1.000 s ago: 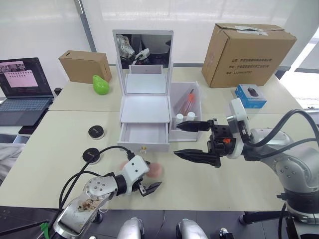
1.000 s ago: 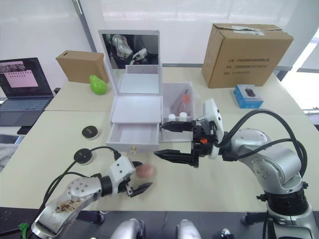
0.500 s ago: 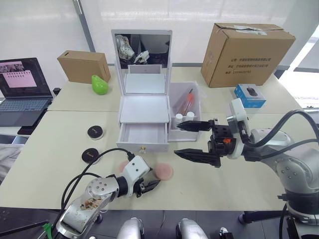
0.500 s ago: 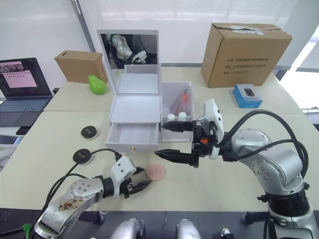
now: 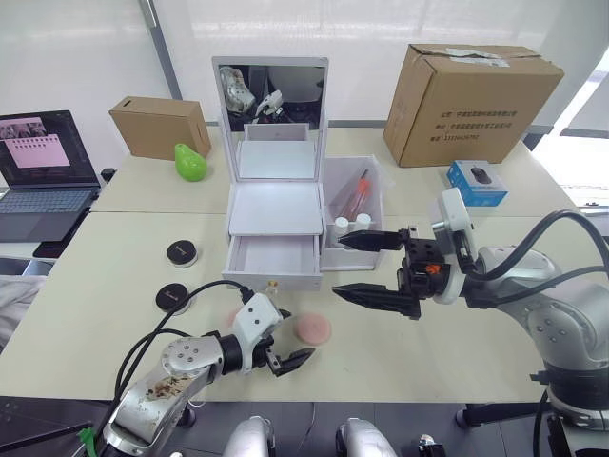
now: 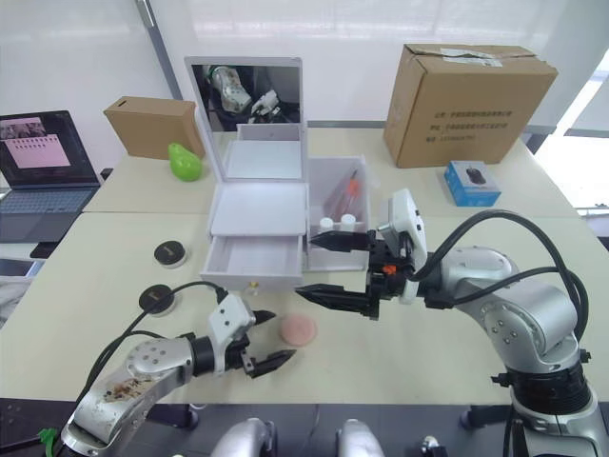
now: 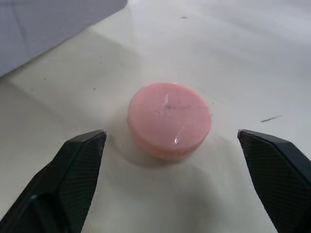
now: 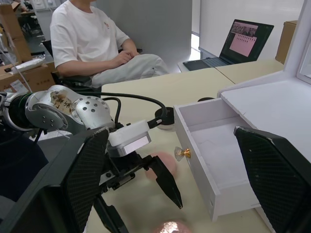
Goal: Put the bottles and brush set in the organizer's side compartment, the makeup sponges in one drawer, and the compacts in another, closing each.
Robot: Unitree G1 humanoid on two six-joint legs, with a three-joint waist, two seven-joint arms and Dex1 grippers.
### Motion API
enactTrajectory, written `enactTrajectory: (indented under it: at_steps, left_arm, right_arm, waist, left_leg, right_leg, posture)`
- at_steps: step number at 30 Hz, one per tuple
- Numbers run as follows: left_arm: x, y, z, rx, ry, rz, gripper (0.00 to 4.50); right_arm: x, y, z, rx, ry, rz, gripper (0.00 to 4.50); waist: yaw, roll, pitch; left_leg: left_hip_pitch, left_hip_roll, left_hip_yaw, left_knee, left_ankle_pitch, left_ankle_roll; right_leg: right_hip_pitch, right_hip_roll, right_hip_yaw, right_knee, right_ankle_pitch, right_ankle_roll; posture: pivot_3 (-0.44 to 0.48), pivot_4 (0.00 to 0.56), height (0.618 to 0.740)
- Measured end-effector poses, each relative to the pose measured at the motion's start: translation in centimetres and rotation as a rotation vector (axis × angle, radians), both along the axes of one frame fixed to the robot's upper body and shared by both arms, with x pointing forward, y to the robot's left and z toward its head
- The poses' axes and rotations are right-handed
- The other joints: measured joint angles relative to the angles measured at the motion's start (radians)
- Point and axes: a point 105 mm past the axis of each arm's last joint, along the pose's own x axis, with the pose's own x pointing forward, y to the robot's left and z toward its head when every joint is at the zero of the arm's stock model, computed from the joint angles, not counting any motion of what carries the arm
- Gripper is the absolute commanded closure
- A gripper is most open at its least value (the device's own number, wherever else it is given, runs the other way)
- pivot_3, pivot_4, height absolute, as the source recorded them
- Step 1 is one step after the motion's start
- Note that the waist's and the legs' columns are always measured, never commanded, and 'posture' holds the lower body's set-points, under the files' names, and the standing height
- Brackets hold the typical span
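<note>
Left gripper (image 5: pixel 283 350) sits low at the near edge of the counter (image 5: pixel 124 276) with its fingers spread wide and nothing in them, one pink makeup sponge (image 5: pixel 312 328) lying flat just past its tips. A bit further in, the right gripper (image 5: pixel 356 268) hovers wide open and empty too, right in front of the organizer (image 5: pixel 276 205). The organizer's lower drawer (image 5: pixel 274 259) is pulled out, the brush set (image 5: pixel 354 197) stands in the side compartment (image 5: pixel 367 224), and two black compacts (image 5: pixel 183 252) lie off to the left.

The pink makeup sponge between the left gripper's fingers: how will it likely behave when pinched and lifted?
The makeup sponge is a low, flat disc lying on its face, so it should not roll. It looks soft, so the open left gripper would probably squash it a little. Its glossy top hints at a wrapper, perhaps slippery.
</note>
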Motion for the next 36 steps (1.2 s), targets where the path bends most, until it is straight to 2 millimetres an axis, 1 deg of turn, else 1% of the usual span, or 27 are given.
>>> enactTrajectory:
  at_steps: [2,5,9,14,17,20,25,27,30,33,36]
  left_arm:
    - [0.6,-0.2,0.0,0.018,-0.027,-0.008,0.01]
    - [1.1,-0.4,-0.7,0.049,-0.034,-0.015,0.01]
    - [1.1,-1.6,-1.8,0.051,-0.022,-0.045,0.01]
    - [0.9,-2.2,-1.9,0.029,-0.019,-0.07,0.01]
    - [0.8,-2.3,-1.9,0.021,-0.018,-0.074,0.58]
    - [0.7,-2.4,-1.8,0.01,-0.019,-0.076,1.53]
    - [0.4,-2.2,-1.8,-0.005,-0.012,-0.072,1.56]
    - [0.0,-1.8,-1.6,-0.023,-0.003,-0.071,1.56]
    - [-0.9,-0.4,-0.1,-0.073,0.007,-0.073,1.56]
    - [-2.3,2.0,2.3,-0.116,0.008,-0.081,1.56]
    - [-4.5,5.2,4.4,-0.118,0.069,-0.101,1.56]
  right_arm:
    - [0.0,0.0,0.0,0.001,0.001,-0.004,0.0]
    - [0.1,-0.2,0.0,0.004,0.002,-0.017,0.0]
    - [0.2,-0.4,-0.2,0.002,0.007,-0.035,0.0]
    - [0.2,-0.5,-0.2,-0.011,0.011,-0.044,0.0]
    - [0.2,-0.5,-0.4,-0.016,0.018,-0.049,0.0]
    - [0.3,-0.6,-0.5,-0.016,0.021,-0.054,0.0]
    - [0.3,-0.6,-0.5,-0.017,0.021,-0.054,0.0]
    - [0.3,-0.5,-0.5,-0.017,0.023,-0.05,0.0]
    - [0.2,-0.5,-0.5,-0.02,0.027,-0.037,0.0]
    - [0.4,-0.6,-0.6,-0.026,0.033,-0.036,0.0]
    - [0.6,-0.5,-0.8,-0.038,0.041,-0.022,0.0]
  waist:
    - [0.001,0.0,0.0]
    - [0.0,0.0,0.0]
    - [-0.001,0.0,0.0]
    - [-0.001,0.0,0.0]
    - [-0.001,0.0,0.0]
    - [-0.002,0.0,0.0]
    - [-0.002,0.0,0.0]
    - [-0.002,0.0,0.0]
    - [-0.003,0.0,0.0]
    - [-0.005,0.0,0.0]
    - [-0.008,0.0,0.0]
  left_leg:
    - [0.0,0.0,0.0,0.0,0.0,0.0]
    - [0.0,0.0,0.0,0.0,0.0,0.0]
    - [0.0,0.0,0.0,0.0,0.0,0.0]
    - [0.0,0.0,0.0,0.0,0.0,0.0]
    - [0.0,0.0,0.0,0.0,0.0,0.0]
    - [0.0,0.0,0.0,0.0,0.0,0.0]
    - [0.0,0.0,0.0,0.0,0.0,0.0]
    - [0.0,0.0,0.0,0.0,0.0,0.0]
    - [0.0,0.001,0.0,0.0,0.0,0.0]
    - [0.0,0.002,0.0,0.0,0.0,0.0]
    - [0.001,0.003,0.0,-0.001,0.0,0.0]
  right_leg:
    - [0.0,0.0,0.0,0.0,0.0,0.0]
    - [0.0,0.0,0.0,0.0,0.0,0.0]
    - [0.0,0.0,0.0,0.0,0.0,0.0]
    - [0.0,0.0,0.0,0.0,0.0,0.0]
    - [0.0,0.0,0.0,0.0,0.0,0.0]
    - [0.0,0.0,0.0,0.0,0.0,0.0]
    - [0.0,0.0,0.0,0.0,0.0,0.0]
    - [0.0,0.001,0.0,0.0,0.0,0.0]
    - [0.0,0.001,0.0,0.0,0.0,0.0]
    - [-0.001,0.001,0.0,0.0,0.0,0.0]
    - [-0.001,0.001,0.0,0.0,-0.001,-0.001]
  posture:
    - [0.0,0.15,0.74]
    - [0.0,0.15,0.74]
    - [0.0,0.15,0.74]
    - [0.0,0.15,0.74]
    - [0.0,0.15,0.74]
    - [0.0,0.15,0.74]
    - [0.0,0.15,0.74]
    - [0.0,0.15,0.74]
    - [0.0,0.15,0.74]
    - [0.0,0.15,0.74]
    - [0.0,0.15,0.74]
